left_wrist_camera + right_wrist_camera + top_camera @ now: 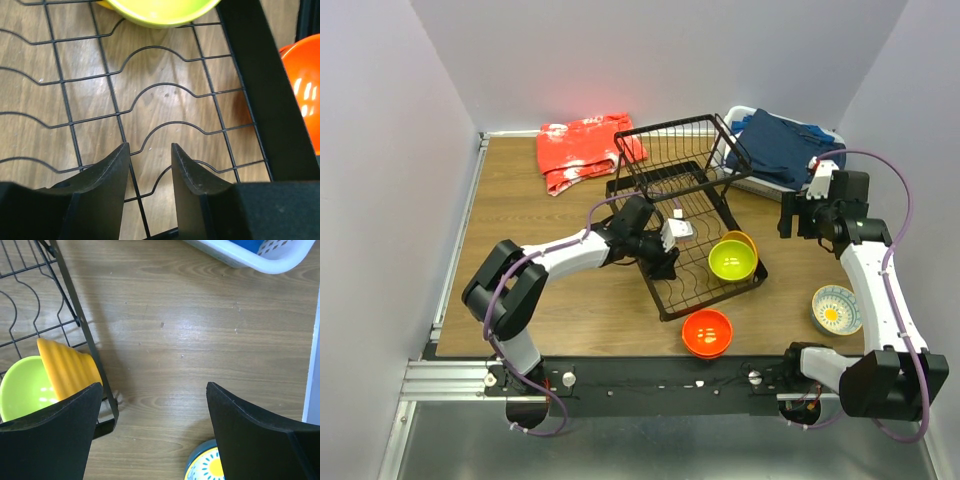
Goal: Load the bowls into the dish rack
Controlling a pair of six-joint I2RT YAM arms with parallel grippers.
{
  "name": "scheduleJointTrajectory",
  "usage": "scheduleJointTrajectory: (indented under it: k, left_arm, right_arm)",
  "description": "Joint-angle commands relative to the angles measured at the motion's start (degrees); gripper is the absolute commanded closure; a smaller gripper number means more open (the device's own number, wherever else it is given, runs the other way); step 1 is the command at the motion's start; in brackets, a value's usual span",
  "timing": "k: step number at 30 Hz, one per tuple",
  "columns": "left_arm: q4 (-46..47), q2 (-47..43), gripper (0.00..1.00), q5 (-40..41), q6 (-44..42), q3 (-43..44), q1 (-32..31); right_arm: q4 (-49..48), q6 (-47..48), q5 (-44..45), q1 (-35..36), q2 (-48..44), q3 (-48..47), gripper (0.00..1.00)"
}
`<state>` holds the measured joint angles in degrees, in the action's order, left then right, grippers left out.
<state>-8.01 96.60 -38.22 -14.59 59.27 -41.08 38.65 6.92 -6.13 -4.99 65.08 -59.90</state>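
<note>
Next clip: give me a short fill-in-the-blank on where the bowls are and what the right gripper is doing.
The dish rack holds ____ bowls: the lime green bowl and the yellow-orange bowl.
The red-orange bowl sits on the ____, outside the rack.
The right gripper is ____, holding nothing.
Missing words: two; table; open.

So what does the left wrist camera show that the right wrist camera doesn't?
Only the left wrist view shows the red-orange bowl. Only the right wrist view shows the white basket and the blue-patterned bowl. Both show the lime green bowl in the dish rack.
</note>
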Motion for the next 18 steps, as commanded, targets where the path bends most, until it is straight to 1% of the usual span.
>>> scheduleJointTrajectory:
  k: [1,4,5,9,13,15,18]
  left_arm:
    - [12.4,-3.9,0.53,-1.8,-7.7,0.7,-0.1]
    - [13.0,-3.7,0.53,-0.8,-7.6,-0.3,-0.1]
    - [12.9,-3.8,0.53,-0.6,-7.6,-0.5,0.1]
    - [14.3,-3.6,0.54,-0.5,-7.2,-2.5,1.4]
    - [19.0,-2.8,0.54,-1.9,-5.2,-5.1,3.9]
    - [22.1,-2.0,0.54,-2.2,-3.8,-6.4,5.3]
    - [24.3,-1.1,0.55,-2.6,-3.5,-7.0,6.8]
  right_arm:
    - [-1.0,-0.4,-3.1,-0.4,-0.8,0.6,0.08]
    - [-0.2,2.4,-10.3,-0.4,-1.0,-1.0,0.08]
    - [-0.4,3.0,-14.3,-0.4,-1.0,-1.4,0.04]
    - [-1.3,4.0,-20.8,-0.4,0.9,-4.8,0.04]
    - [-2.4,1.7,-22.6,-0.4,3.5,-7.1,0.04]
    - [-2.2,1.6,-22.9,-0.4,5.3,-9.0,0.04]
    - [-2.0,1.7,-24.1,-0.4,7.9,-12.3,0.04]
